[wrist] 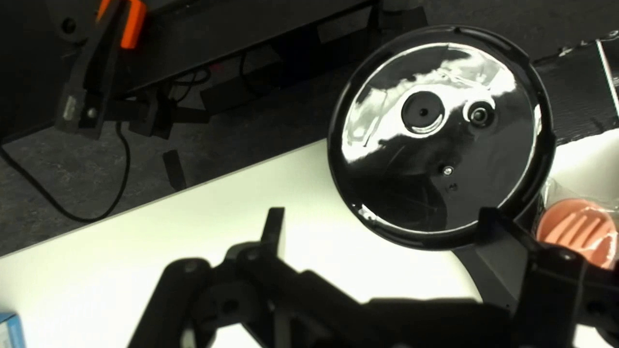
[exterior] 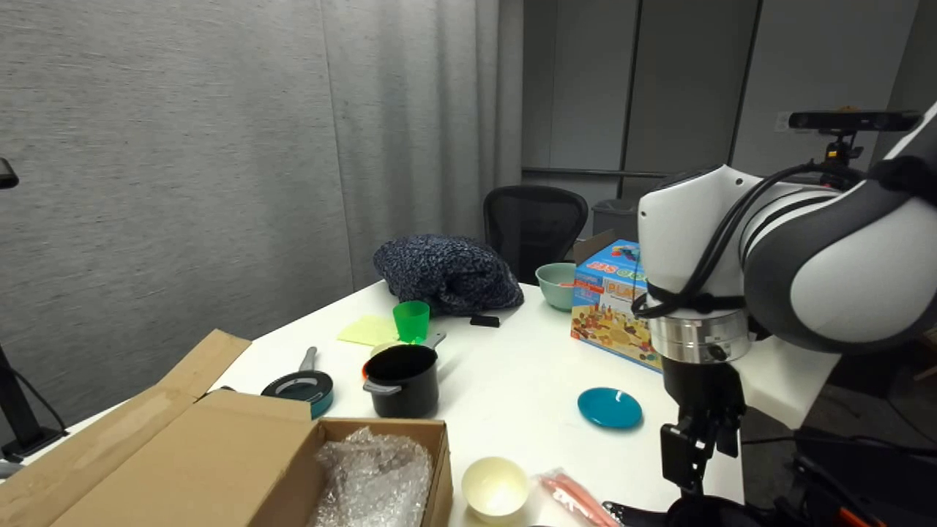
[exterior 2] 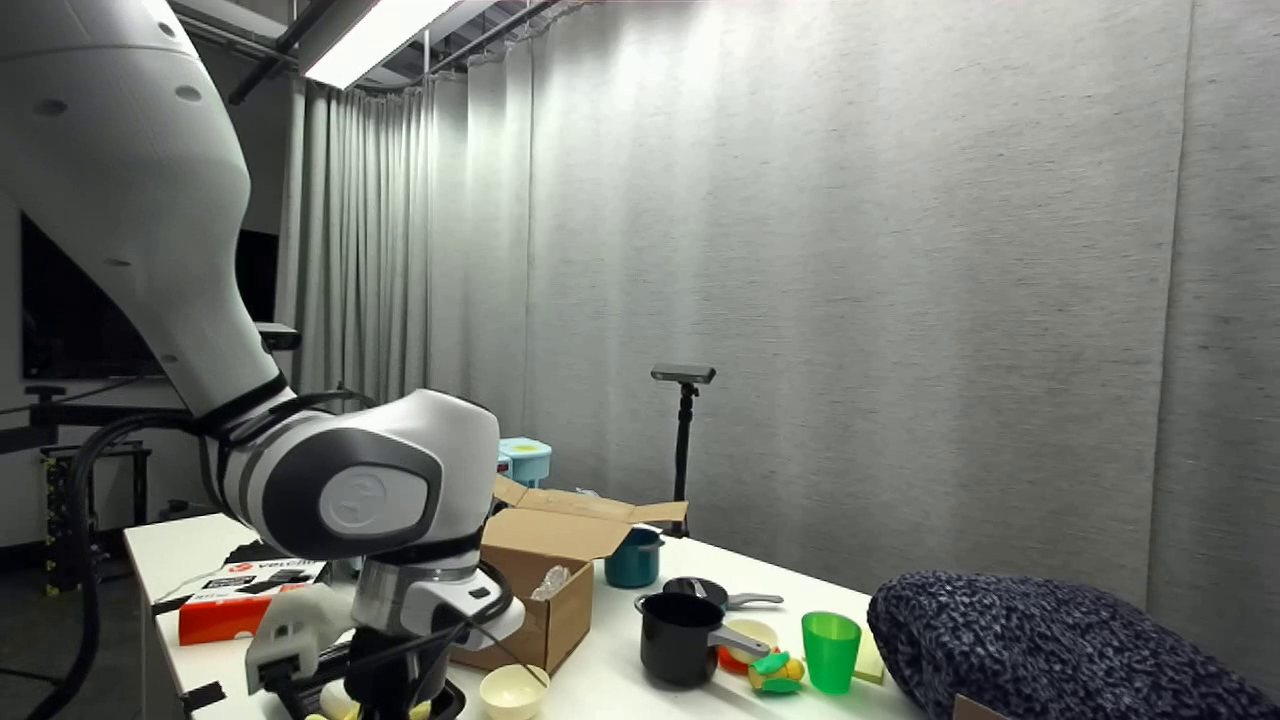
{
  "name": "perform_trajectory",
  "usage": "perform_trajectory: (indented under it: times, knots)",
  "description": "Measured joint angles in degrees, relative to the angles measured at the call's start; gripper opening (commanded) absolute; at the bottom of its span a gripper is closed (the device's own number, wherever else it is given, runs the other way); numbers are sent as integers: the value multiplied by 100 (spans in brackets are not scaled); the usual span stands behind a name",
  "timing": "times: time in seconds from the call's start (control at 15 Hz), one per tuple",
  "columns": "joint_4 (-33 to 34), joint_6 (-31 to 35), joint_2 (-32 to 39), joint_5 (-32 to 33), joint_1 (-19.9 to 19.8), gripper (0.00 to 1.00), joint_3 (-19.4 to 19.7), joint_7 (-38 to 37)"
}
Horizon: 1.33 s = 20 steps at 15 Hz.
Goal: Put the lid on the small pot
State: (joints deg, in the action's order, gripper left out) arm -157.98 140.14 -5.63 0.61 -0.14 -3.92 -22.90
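The lid is a glossy black disc [wrist: 440, 140] in the wrist view, near the table edge. A dark round rim below the gripper in an exterior view [exterior: 706, 511] looks like the same lid. My gripper [wrist: 382, 212] points down with fingers wide apart. The right finger overlaps the lid's near rim in the wrist view; I cannot tell whether it touches. The left finger is over bare table. The gripper [exterior: 703, 465] is low at the table's edge. The small black pot [exterior: 404, 384] stands upright, away from the gripper, and also shows in an exterior view [exterior 2: 678, 642].
An open cardboard box [exterior: 439, 476] with bubble wrap stands beside the pot. A cream bowl [exterior: 495, 489], teal plate [exterior: 609, 408] and pink utensils [wrist: 578, 232] lie nearer the gripper. A frying pan [exterior: 299, 389] and green cup [exterior 2: 831, 652] stand near the pot. A toy box [exterior: 615, 307] stands behind.
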Motion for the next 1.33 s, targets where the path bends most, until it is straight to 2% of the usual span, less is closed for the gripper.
perform_trajectory:
  times: [0.33, 0.53, 0.67, 0.73, 0.8, 0.87, 0.93, 1.0, 1.07, 1.33]
  knots:
    - [4, 425, 667, -1285, 0, 100, 258, 1315]
    - [9, 424, 770, -1589, -10, 100, 347, 1926]
    - [14, 424, 773, -1638, -27, 80, 389, 2136]
    - [15, 424, 773, -1654, -39, 93, 408, 2213]
    - [16, 424, 773, -1692, -48, 92, 429, 2291]
    - [17, 424, 774, -1788, -50, 97, 431, 2358]
    - [16, 424, 776, -1902, -50, 93, 421, 2424]
    - [16, 424, 778, -2014, -47, 71, 404, 2484]
    - [16, 424, 778, -2107, -45, 71, 384, 2531]
    - [19, 424, 778, -2368, -46, 40, 378, 2715]
